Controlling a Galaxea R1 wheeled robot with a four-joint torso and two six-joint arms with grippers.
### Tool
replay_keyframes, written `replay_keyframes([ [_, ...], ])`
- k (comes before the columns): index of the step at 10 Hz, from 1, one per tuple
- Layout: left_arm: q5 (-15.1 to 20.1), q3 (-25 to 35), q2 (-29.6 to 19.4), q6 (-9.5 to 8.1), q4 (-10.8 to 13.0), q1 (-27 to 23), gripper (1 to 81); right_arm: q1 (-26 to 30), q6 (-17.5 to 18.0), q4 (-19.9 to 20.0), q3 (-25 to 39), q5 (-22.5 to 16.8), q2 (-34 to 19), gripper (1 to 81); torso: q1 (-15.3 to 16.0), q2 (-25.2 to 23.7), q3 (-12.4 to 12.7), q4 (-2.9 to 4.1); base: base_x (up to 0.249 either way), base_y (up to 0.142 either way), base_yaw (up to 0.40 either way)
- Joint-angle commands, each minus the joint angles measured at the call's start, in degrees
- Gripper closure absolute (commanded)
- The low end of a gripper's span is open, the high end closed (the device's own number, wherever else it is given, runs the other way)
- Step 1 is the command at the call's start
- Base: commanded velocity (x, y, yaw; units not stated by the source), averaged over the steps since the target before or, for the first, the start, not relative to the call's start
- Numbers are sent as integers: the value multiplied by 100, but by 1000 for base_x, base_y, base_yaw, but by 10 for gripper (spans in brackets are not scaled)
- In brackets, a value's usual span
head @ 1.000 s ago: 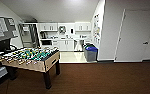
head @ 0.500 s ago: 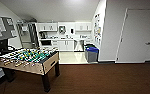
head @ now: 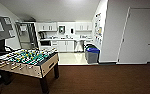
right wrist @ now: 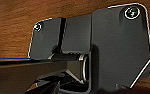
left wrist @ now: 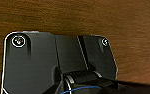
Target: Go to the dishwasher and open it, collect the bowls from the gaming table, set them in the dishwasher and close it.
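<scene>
The gaming table [head: 28,62] — green field, rods — stands at the near left on dark brown wood [head: 103,80]. Far ahead, a white kitchenette; the dishwasher [head: 79,46] sits under its desk [head: 66,39], door closed. A blue-lidded bin [head: 92,53] stands nearby. Whether either claw is clenched or released — I cannot tell.

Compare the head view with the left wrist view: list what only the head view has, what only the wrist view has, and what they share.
Head view alone: the table-football table with its green field at the left, a kitchenette with white cabinets at the back, a blue-lidded bin on the light floor there, and a white door at the right.
Left wrist view alone: the robot's own dark plate and a blue cable, seen from close above the floor.
Shared: the brown floor.
</scene>
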Motion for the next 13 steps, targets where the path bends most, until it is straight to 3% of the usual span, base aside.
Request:
replay_keyframes([
  [1, 227, 66, -71, -10, 41, -348, 10, 298, 2, 45, 48, -295, -2, 10, 0, 0, 0, 0, 189, 0, 0],
  [13, 227, 66, -45, -10, 32, -339, 10, 342, 2, 45, 30, -304, 24, 10, 2, 2, 0, 0, 190, 0, 0],
])
